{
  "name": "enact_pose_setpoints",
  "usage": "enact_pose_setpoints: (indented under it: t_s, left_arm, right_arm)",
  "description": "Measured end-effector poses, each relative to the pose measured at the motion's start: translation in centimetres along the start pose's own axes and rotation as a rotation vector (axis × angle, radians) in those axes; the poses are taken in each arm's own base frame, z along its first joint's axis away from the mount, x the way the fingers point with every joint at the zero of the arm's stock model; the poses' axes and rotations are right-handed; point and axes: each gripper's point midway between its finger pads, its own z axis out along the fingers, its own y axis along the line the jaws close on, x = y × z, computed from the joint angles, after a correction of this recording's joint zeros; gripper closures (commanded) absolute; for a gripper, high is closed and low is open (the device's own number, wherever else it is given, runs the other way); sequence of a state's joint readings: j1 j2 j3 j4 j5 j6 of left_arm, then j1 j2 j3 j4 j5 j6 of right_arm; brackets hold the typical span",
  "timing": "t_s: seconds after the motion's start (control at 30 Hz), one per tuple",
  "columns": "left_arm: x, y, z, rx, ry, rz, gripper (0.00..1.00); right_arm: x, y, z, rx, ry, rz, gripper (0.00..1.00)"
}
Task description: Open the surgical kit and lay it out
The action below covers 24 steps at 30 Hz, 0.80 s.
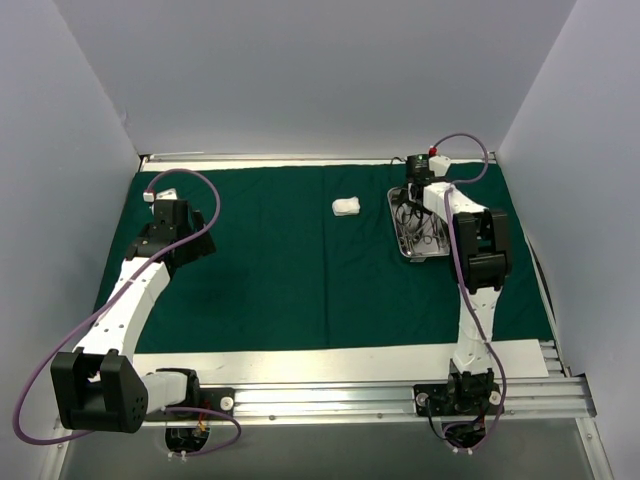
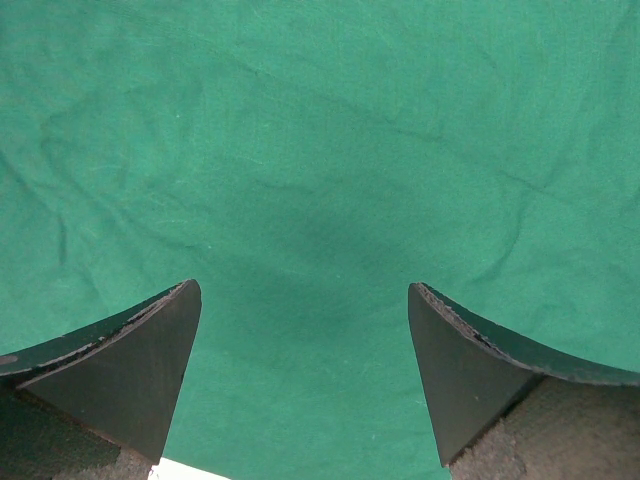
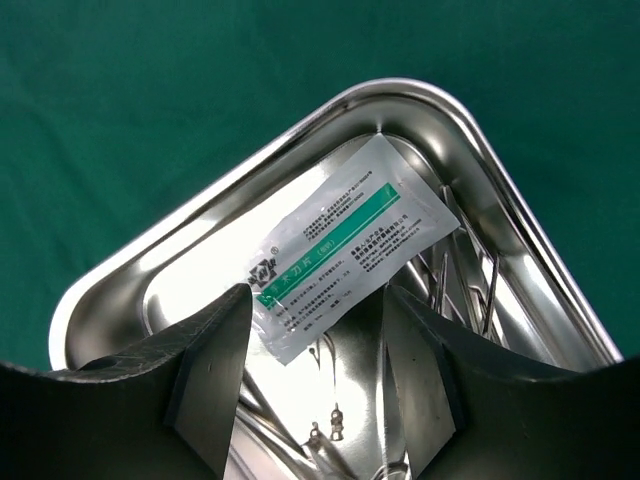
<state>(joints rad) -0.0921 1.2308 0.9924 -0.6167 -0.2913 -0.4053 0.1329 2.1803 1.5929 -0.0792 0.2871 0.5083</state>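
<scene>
From above, the drape [image 1: 300, 270] lies opened flat across the tabletop, so the unwrapping part looks done and the laying-out is the step in hand. The gauze [image 1: 346, 207] sits on the cloth near the far middle, well apart from the tray [image 1: 440, 250], which rests at the far right. The right gripper [image 1: 413, 190] is down over the tray's far end, while the left gripper [image 1: 163, 203] hangs above bare cloth at the far left, near nothing. In the left wrist view its jaws are spread wide with only wrinkled drape below and nothing between them. In the right wrist view the right gripper's jaws stand about half spread inside the tray, one on each side of the near end of the packet [image 3: 340, 240], which lies slanted on the tray floor with its far corner toward the rim. Thin instruments [image 3: 468, 280] lie beside and partly under it on the right. The left finger looks close against the packet's edge, but whether the jaws are pinching it or only straddling it I cannot tell from this angle. By my reading the packet is the piece being taken out. The next move calls for a firm pinch on that thin, slippery wrapper, a lift clear of the rim without dragging instruments along, then a place on open cloth beside the gauze.
</scene>
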Motion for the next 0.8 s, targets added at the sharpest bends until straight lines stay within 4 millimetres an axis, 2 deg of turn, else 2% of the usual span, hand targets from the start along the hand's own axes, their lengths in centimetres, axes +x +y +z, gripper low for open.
enact_pose_setpoints:
  t_s: [0.17,0.27,0.4,0.53,0.7,0.8]
  left_arm:
    - [0.0,0.0,0.0,0.000,0.000,0.000,0.06]
    - [0.0,0.0,0.0,0.000,0.000,0.000,0.06]
    - [0.0,0.0,0.0,0.000,0.000,0.000,0.06]
    - [0.0,0.0,0.0,0.000,0.000,0.000,0.06]
    - [0.0,0.0,0.0,0.000,0.000,0.001,0.06]
    - [0.0,0.0,0.0,0.000,0.000,0.001,0.06]
  right_arm:
    - [-1.9,0.4,-0.4,0.041,-0.051,0.078,0.48]
    - [-2.3,0.6,-0.5,0.050,-0.066,0.106,0.48]
    - [-1.9,0.5,0.3,0.074,-0.060,0.120,0.49]
    - [-0.2,0.1,1.6,0.101,-0.027,0.114,0.51]
    - [-0.4,0.0,2.0,0.117,-0.035,0.117,0.54]
    - [-0.4,-0.1,2.1,0.124,-0.035,0.115,0.60]
